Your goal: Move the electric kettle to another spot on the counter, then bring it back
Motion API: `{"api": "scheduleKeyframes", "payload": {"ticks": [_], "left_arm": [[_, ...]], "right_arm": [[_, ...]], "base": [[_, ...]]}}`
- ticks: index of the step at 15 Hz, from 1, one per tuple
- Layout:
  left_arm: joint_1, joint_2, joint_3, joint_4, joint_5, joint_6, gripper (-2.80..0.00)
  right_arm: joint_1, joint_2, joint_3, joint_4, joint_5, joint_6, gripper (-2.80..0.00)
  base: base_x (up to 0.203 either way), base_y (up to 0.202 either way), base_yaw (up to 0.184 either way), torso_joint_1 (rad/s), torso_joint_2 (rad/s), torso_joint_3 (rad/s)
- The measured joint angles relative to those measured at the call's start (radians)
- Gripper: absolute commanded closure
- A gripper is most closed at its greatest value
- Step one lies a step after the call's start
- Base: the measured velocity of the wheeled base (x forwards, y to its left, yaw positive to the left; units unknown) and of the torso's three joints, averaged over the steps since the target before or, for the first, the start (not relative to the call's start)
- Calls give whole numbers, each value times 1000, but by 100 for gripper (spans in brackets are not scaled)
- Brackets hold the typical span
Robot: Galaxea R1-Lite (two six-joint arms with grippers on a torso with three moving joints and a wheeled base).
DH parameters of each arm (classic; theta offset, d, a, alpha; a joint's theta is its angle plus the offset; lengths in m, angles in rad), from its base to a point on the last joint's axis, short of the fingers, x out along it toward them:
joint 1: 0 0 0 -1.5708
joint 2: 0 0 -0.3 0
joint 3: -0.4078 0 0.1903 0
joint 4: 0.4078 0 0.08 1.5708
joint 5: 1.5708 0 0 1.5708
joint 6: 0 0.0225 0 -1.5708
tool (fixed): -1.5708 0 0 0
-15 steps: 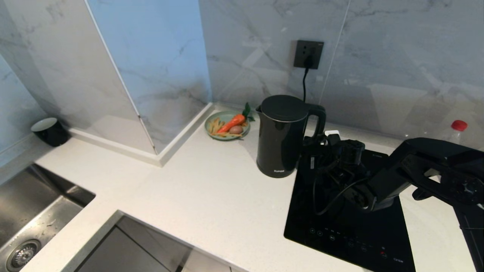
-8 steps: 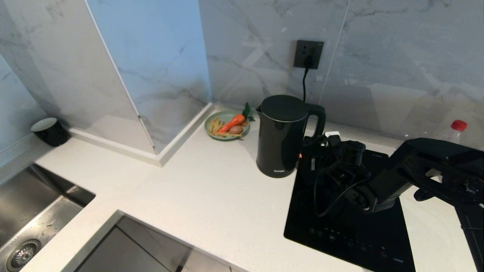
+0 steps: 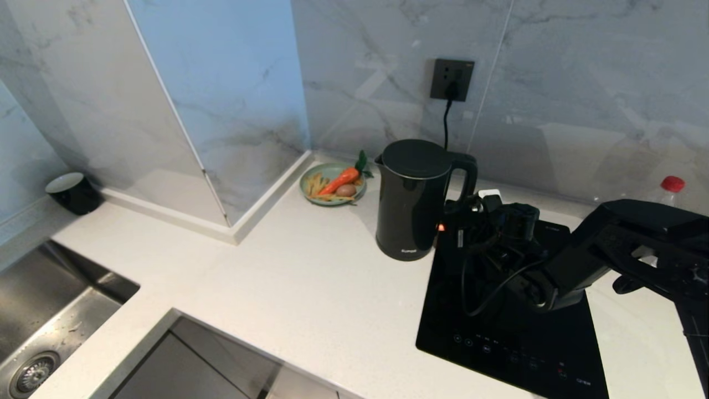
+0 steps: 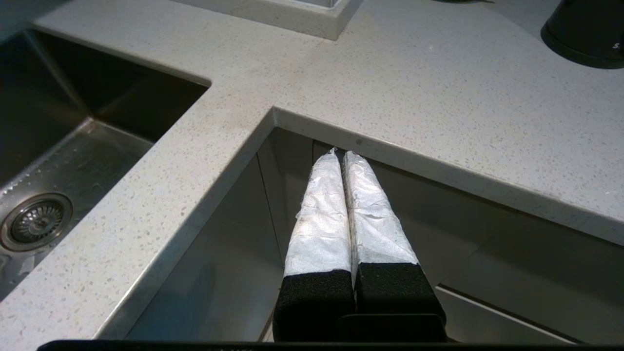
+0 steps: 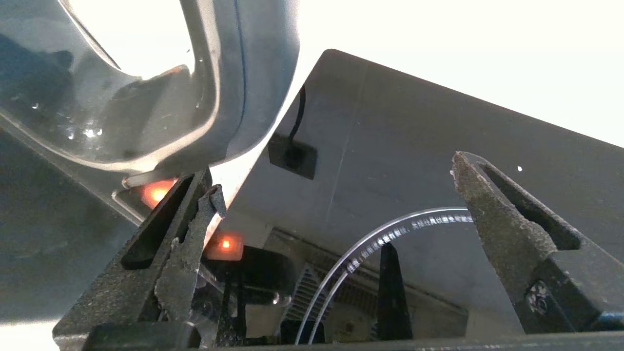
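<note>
The electric kettle [image 3: 412, 199] stands upright on the white counter [image 3: 310, 277], just left of the black cooktop, handle toward the right. An orange light [image 3: 441, 226] glows at the foot of its handle. My right gripper [image 3: 461, 215] is low beside that handle and open. In the right wrist view, the right gripper [image 5: 336, 175] has one finger [image 5: 190, 229] right by the handle's foot [image 5: 243, 97]; nothing lies between the fingers. My left gripper [image 4: 343, 153] is shut and empty, parked below the counter's front edge, far from the kettle [image 4: 585, 34].
A green plate [image 3: 332, 185] of carrot, egg and fries sits behind the kettle's left. The cooktop [image 3: 498, 332] lies under my right arm. A wall socket [image 3: 451, 80] with a cord is behind. A steel sink [image 3: 44, 316], black cup [image 3: 72, 191] and red-capped bottle [image 3: 670, 185] stand around.
An orange light has come on at the foot of the kettle's handle. My right arm has shifted slightly to the right. The kettle has not moved.
</note>
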Motion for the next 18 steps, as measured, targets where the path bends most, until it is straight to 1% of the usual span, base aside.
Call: {"api": "scheduleKeyframes", "payload": {"ticks": [3,6,10,15,18], "left_arm": [[0,0,0,0,0,0,0],[0,0,0,0,0,0,0],[0,0,0,0,0,0,0],[0,0,0,0,0,-1,0],[0,0,0,0,0,0,0]], "right_arm": [[35,-42,87,2,4,-5,-280],[44,-44,106,10,4,-18,-280],[40,-22,89,37,3,-25,-280],[-7,6,46,63,3,-77,-280],[-21,12,34,78,3,-81,-280]], "base": [[0,0,0,0,0,0],[0,0,0,0,0,0],[0,0,0,0,0,0],[0,0,0,0,0,0],[0,0,0,0,0,0]]}}
